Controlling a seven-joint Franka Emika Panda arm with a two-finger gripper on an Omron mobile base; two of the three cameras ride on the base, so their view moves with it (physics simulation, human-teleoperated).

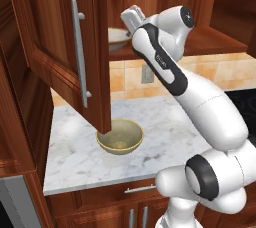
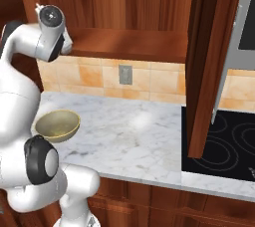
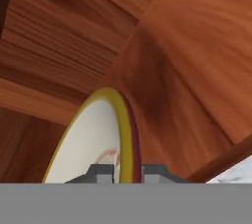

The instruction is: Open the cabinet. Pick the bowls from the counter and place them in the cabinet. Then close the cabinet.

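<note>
Cabinet: the reddish-brown wall cabinet (image 1: 200, 32) stands open above the counter, its wooden shelf in plain sight.
Left door: the raised-panel door (image 1: 55, 47) is swung out toward the near left, its long vertical silver bar handle (image 1: 80, 54) facing the camera in the left base view.
Right door: in the right base view the other door (image 2: 206, 56) is swung out edge-on, hanging in front of the black stovetop (image 2: 224, 144).
Arm: the white arm reaches up and away, with its hand inside the cabinet just above the shelf.
Gripper: the gripper (image 3: 129, 171) is nearly closed, its two small finger tips (image 3: 101, 171) pinching the yellow rim of the shallower bowl from either side.
Held bowl: the shallower bowl (image 3: 96, 142) is seen edge-on in the hand view, pale inside with a tan-yellow rim and a dark reddish outside; in the left base view it sits at the left end of the cabinet opening, partly hidden by the hand and the door. Whether it touches the shelf I cannot tell.
Second bowl: the deep olive-tan bowl (image 1: 120, 135) stands upright on the counter, under the lower corner of the left door.
Counter: white marble with grey veining (image 1: 170, 137), the stovetop at its right end.
Back wall: tan tiles with a grey outlet plate (image 2: 125, 74).
</note>
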